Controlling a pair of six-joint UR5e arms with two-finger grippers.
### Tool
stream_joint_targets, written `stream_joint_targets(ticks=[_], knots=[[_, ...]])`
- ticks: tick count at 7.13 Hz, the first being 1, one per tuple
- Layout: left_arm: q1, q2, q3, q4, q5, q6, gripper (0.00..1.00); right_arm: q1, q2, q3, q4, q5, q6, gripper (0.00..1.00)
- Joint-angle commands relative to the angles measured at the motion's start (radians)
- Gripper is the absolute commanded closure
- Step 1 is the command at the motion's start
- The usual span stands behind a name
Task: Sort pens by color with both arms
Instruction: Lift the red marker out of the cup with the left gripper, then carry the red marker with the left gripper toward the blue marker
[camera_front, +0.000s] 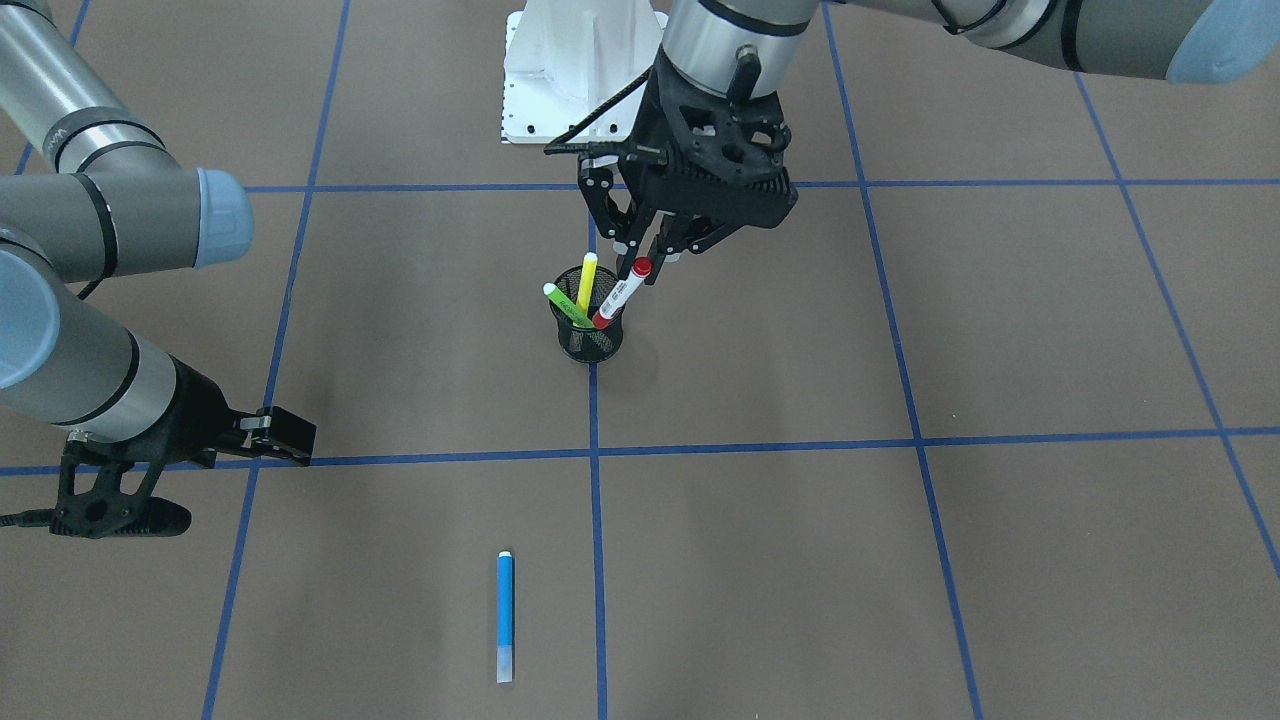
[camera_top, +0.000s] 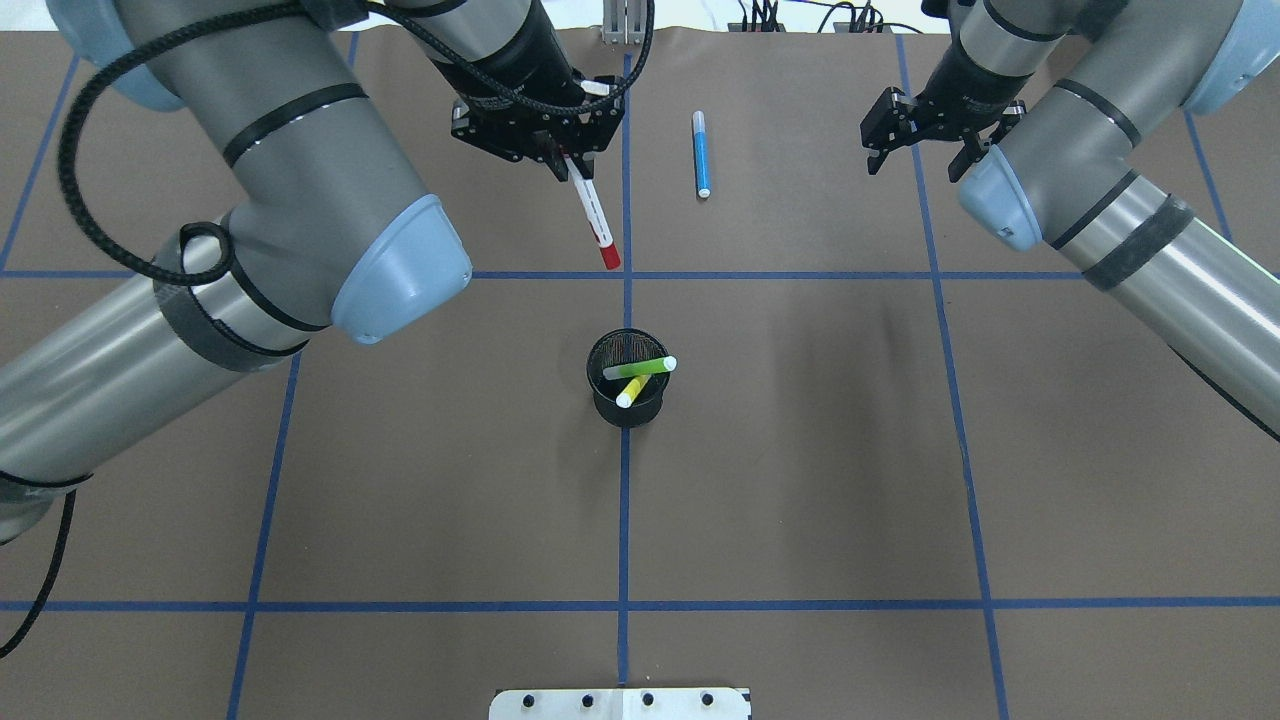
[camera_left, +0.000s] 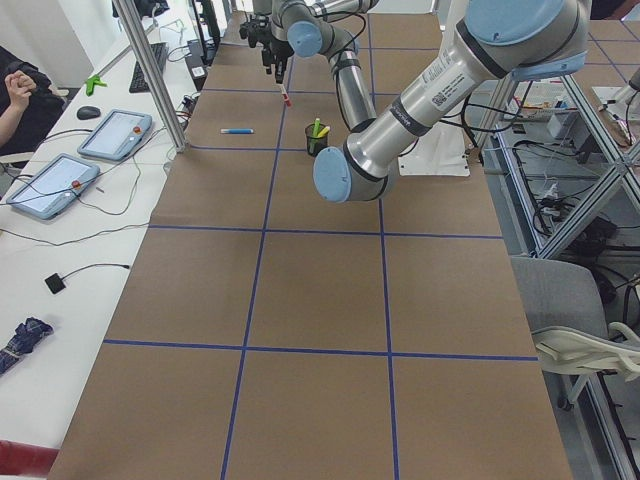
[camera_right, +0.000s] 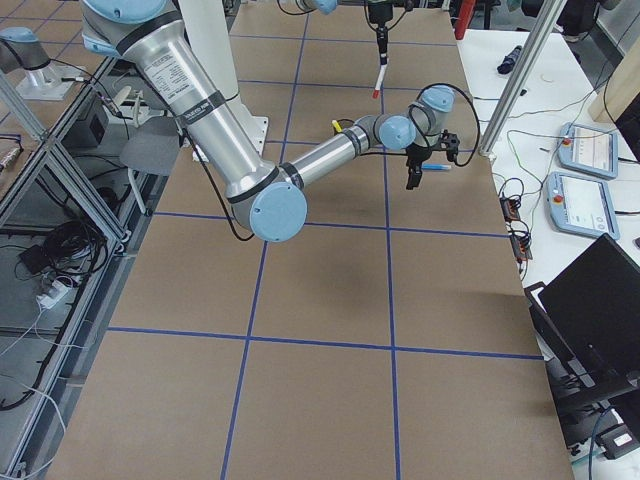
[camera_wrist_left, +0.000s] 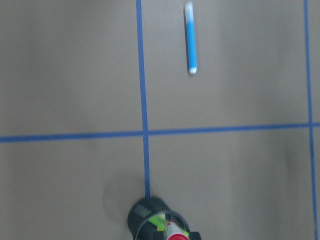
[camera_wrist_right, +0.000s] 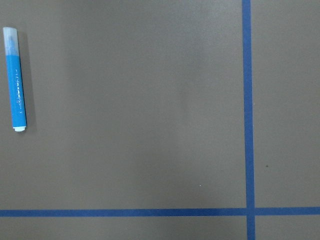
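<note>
Hanging from the left claw (camera_front: 646, 254) in the front-facing view, the red pen (camera_front: 622, 293) slants down, with the claw's fingers closed on its upper end. Its lower red tip overlaps the rim of the black mesh cup (camera_front: 588, 338) in this view. A green pen (camera_front: 567, 305) and a yellow pen (camera_front: 587, 280) lean inside the cup. The blue pen (camera_front: 505, 615) lies flat on the brown surface (camera_front: 900, 550), well apart from the cup. The right claw (camera_front: 288, 434) hovers low near a blue tape line (camera_front: 700, 447).

In the overhead view, the left claw (camera_top: 568, 162) pinches the red pen (camera_top: 595, 215), which shows beyond the cup (camera_top: 600, 400) and apart from it. The green pen (camera_top: 640, 368) and the yellow pen (camera_top: 630, 392) cross in the cup's mouth. The blue pen (camera_top: 701, 153) lies between the two claws. The right claw (camera_top: 917, 155) has its fingers spread and holds nothing.

From the left end, the red pen (camera_left: 285, 97) hangs in the air above the surface, with the cup (camera_left: 316, 140) and the blue pen (camera_left: 237, 131) lying below it.

From the right end, the red pen (camera_right: 379, 75) dangles far off.

The left wrist camera looks down on the pen's red tip (camera_wrist_left: 175, 234) over the cup (camera_wrist_left: 140, 220), with the blue pen (camera_wrist_left: 191, 37) farther off.

The right wrist camera shows the blue pen (camera_wrist_right: 15, 80) at the view's left edge.
</note>
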Motion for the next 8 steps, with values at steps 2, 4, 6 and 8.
stream_joint_targets(ticks=[2,4,6,8], knots=[[0.003,0.021,0.065,-0.279,0.386,-0.068,1.0,0.017,0.001,0.019,0.005,-0.003,0.0,0.0],[0.117,0.081,0.236,-0.615,0.744,-0.152,1.0,0.027,0.006,0.027,0.002,-0.006,0.006,0.0],[0.2,0.057,0.425,-0.772,1.008,-0.163,1.0,0.033,0.006,0.027,0.005,-0.006,-0.002,0.0],[0.234,0.026,0.589,-0.845,1.184,-0.171,1.0,0.036,0.009,0.024,0.006,-0.006,-0.002,0.0]])
